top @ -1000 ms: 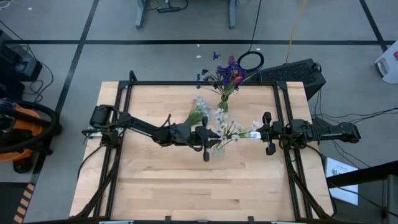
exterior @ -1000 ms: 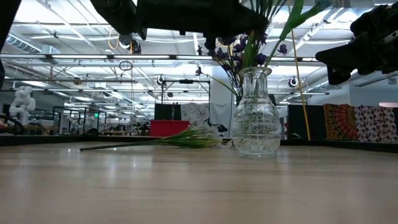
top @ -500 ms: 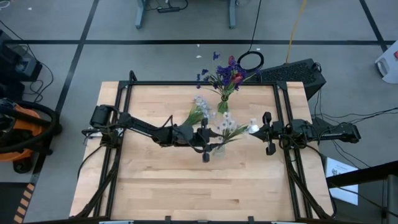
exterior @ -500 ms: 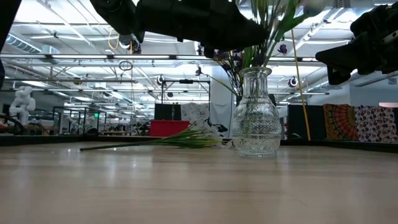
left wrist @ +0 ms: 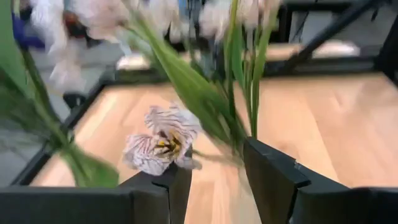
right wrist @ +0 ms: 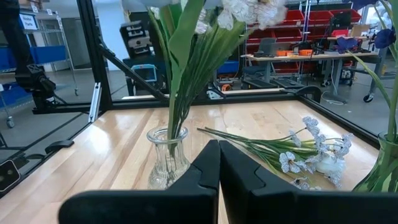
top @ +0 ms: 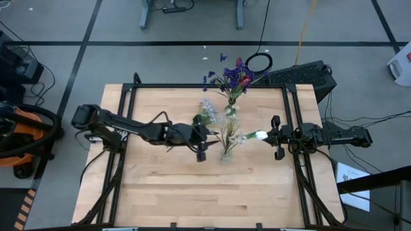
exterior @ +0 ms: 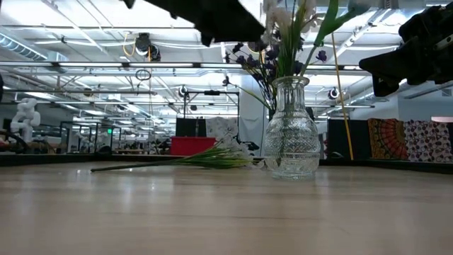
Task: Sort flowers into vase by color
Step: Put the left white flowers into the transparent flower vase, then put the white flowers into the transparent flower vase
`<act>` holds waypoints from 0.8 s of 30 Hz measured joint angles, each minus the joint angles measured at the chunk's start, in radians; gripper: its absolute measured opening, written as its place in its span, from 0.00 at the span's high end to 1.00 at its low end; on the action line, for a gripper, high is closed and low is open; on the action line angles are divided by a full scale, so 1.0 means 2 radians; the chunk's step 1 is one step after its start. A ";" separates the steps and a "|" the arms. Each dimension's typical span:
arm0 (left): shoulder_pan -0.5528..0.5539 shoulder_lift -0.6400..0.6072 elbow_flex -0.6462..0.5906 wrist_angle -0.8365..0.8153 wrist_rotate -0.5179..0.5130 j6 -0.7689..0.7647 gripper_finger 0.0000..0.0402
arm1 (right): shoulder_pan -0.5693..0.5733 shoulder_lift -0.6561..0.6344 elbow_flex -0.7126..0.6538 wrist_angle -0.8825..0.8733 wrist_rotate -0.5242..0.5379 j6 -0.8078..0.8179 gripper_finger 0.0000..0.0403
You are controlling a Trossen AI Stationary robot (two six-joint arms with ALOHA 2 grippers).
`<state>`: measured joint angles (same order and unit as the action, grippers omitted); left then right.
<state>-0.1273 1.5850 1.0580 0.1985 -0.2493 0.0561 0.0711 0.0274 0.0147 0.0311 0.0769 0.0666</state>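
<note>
A clear glass vase stands mid-table with white and pale flowers in it, their stems down its neck. Farther back, a second vase holds purple-blue sprays and a dark red bud. One white spray lies flat on the table between them. My left gripper hangs open just left of the near vase and above the table; its fingers frame the stems and a striped pale blossom without touching them. My right gripper is shut at the table's right side.
A black frame runs round the wooden tabletop. The near half of the table is bare wood. A keyboard and cables lie beyond the far right corner.
My left gripper has opened and let go of the white flowers in the near vase. It has then drawn back toward the table's left edge and tipped up closer to level. The flowers stay in the vase and now stand more upright.
</note>
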 joint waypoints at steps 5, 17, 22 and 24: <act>-0.004 -0.021 0.000 -0.092 0.001 -0.022 0.63 | 0.000 0.000 0.000 0.000 0.000 0.000 1.00; 0.029 -0.022 0.000 -0.334 -0.074 -0.113 0.63 | 0.000 0.000 0.000 0.000 0.000 0.000 1.00; 0.101 -0.019 -0.008 -0.346 -0.001 -0.160 0.68 | 0.000 0.000 0.000 0.000 0.000 0.000 1.00; 0.132 -0.018 -0.017 -0.333 0.025 -0.171 0.71 | 0.000 0.000 0.000 0.000 0.000 0.000 1.00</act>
<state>0.1372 1.5494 1.0236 -0.4673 -0.2001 -0.2858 0.0708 0.0277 0.0147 0.0315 0.0772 0.0666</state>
